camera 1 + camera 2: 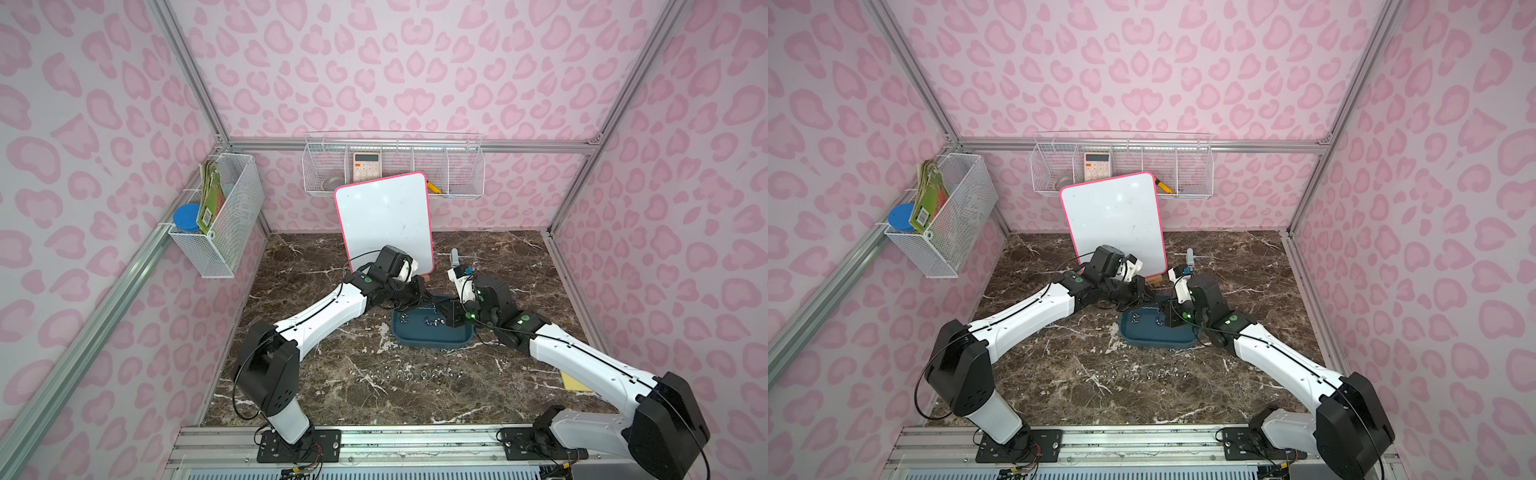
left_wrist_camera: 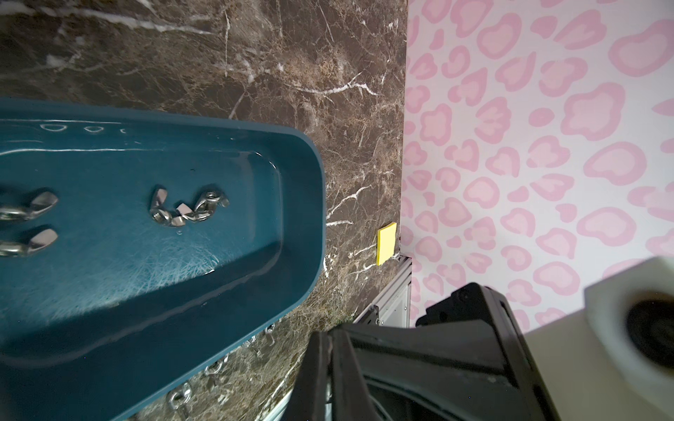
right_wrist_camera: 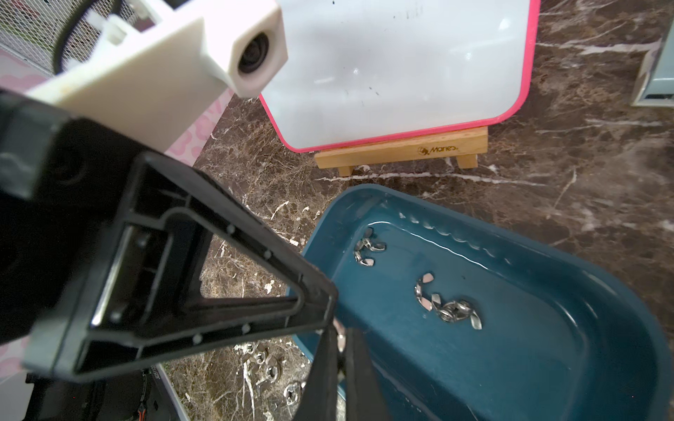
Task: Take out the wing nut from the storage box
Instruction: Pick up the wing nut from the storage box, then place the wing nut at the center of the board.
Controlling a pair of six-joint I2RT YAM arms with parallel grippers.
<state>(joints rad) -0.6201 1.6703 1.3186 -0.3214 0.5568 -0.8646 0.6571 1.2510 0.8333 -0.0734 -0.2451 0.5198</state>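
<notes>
Teal-blue plastic storage box (image 1: 432, 343) sits on a brown marble table (image 1: 332, 395), right of centre in both top views. Loose wing nuts (image 3: 452, 310) lie on its floor. A row of wing nuts (image 1: 415, 373) lies on the marble just below the box. Both grippers meet tip to tip above the box. The left gripper (image 2: 327, 337) has its jaws closed; whether they hold anything I cannot tell. The right gripper (image 3: 339, 330), low centre in its wrist view, is clamped on what looks like a wing nut (image 3: 341, 342).
</notes>
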